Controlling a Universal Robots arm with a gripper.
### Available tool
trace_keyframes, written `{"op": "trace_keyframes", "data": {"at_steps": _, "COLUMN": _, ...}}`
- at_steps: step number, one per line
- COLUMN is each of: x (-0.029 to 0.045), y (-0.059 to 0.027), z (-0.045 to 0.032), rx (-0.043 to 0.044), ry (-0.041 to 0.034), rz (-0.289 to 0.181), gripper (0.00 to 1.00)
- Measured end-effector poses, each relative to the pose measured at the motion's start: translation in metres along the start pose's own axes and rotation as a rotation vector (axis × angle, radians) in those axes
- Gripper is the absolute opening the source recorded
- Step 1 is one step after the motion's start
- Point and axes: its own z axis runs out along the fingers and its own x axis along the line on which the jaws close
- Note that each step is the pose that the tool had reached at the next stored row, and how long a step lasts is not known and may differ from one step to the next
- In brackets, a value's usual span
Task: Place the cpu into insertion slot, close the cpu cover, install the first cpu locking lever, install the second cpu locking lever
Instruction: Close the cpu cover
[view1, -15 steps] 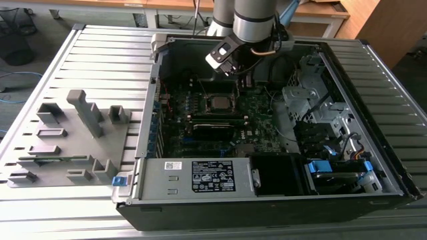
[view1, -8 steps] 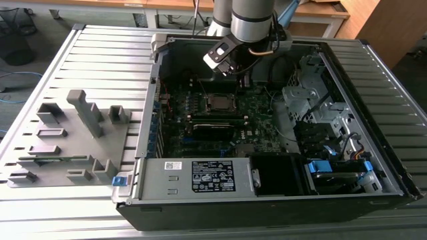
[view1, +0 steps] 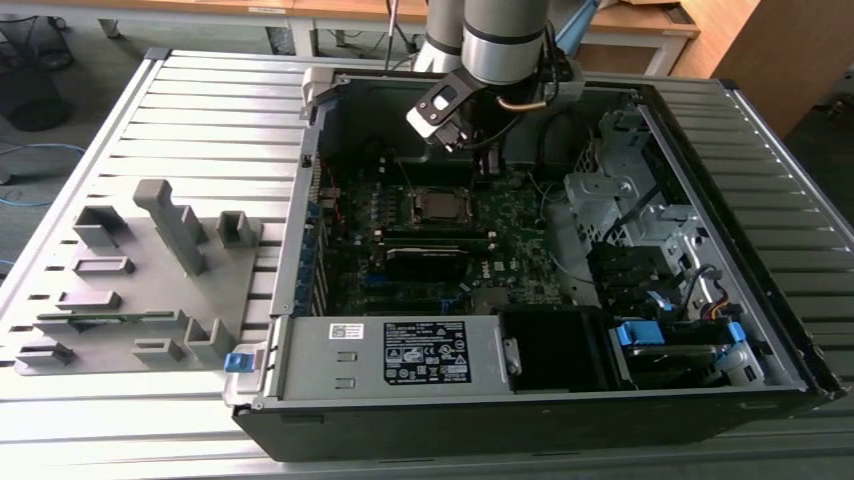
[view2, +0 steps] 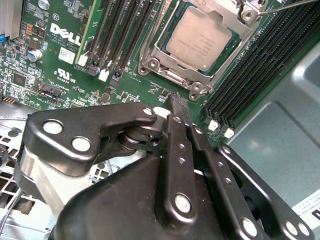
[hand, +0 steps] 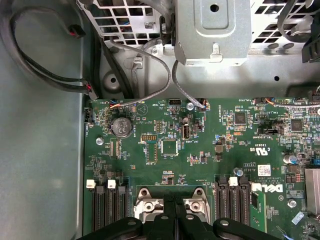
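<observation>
Cpu lies under the closed cover on the board. In the exterior view the gripper hangs between 1 and 2 o'clock of it, fingers together, empty. They may slip off the thin lever and scrape the board.

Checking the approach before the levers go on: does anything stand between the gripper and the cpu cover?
Nothing visible does. In the second wrist view the gripper, fingers together, hovers over the motherboard just short of the cpu cover, which lies around the cpu. The memory slots flank it, off that line.
</observation>
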Motion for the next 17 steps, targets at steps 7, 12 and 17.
{"op": "trace_keyframes", "data": {"at_steps": 7, "x": 0.0000, "y": -0.0001, "z": 0.0000, "rx": 0.0117, "ry": -0.0005, "rz": 0.000, "gripper": 0.11}}
{"op": "trace_keyframes", "data": {"at_steps": 12, "x": 0.0000, "y": 0.0000, "z": 0.0000, "rx": 0.0278, "ry": -0.0009, "rz": 0.000, "gripper": 0.11}}
{"op": "trace_keyframes", "data": {"at_steps": 17, "x": 0.0000, "y": 0.0000, "z": 0.0000, "rx": 0.0288, "ry": -0.0009, "rz": 0.000, "gripper": 0.11}}
